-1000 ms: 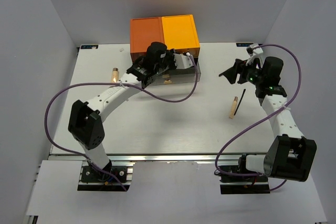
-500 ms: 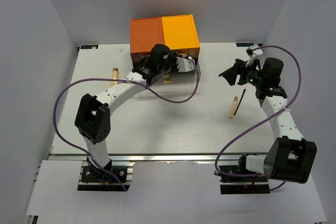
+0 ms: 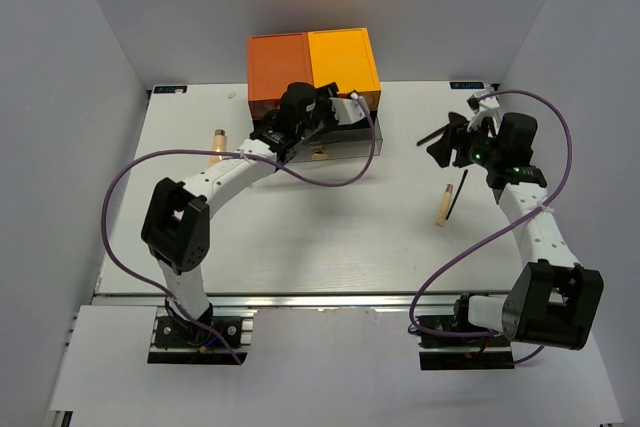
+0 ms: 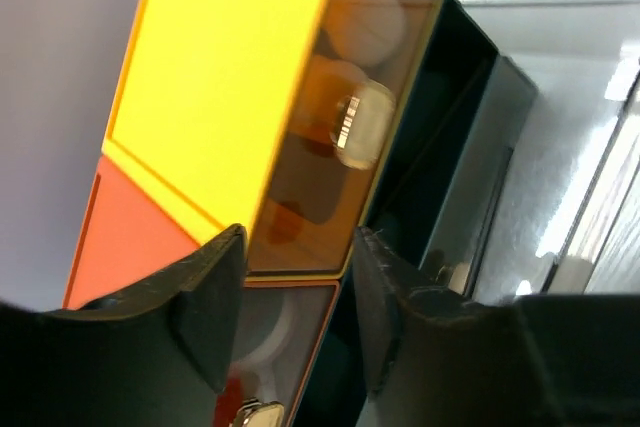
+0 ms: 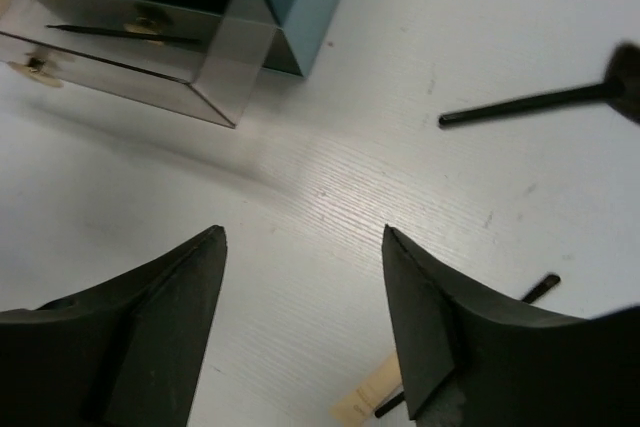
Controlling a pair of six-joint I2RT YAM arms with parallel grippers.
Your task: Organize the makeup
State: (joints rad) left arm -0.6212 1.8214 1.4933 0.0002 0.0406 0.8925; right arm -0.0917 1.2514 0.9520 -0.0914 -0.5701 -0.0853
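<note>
Beige tube (image 3: 217, 139) waits by desk's left edge; L gripper (image 4: 297, 247), at drawer box (image 3: 312, 65) on back edge, just went from pinched to spread w/ nothing between, prob. upper drawer just pushed shut; R gripper (image 5: 302, 237), spread & empty, hovers by right edge near 2nd tube (image 3: 441, 205) & black stick (image 3: 457, 192), both unsorted.

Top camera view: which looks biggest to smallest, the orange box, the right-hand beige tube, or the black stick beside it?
1. Orange box, by far.
2. Beige tube.
3. Black stick: about as long as the tube but much thinner.
</note>
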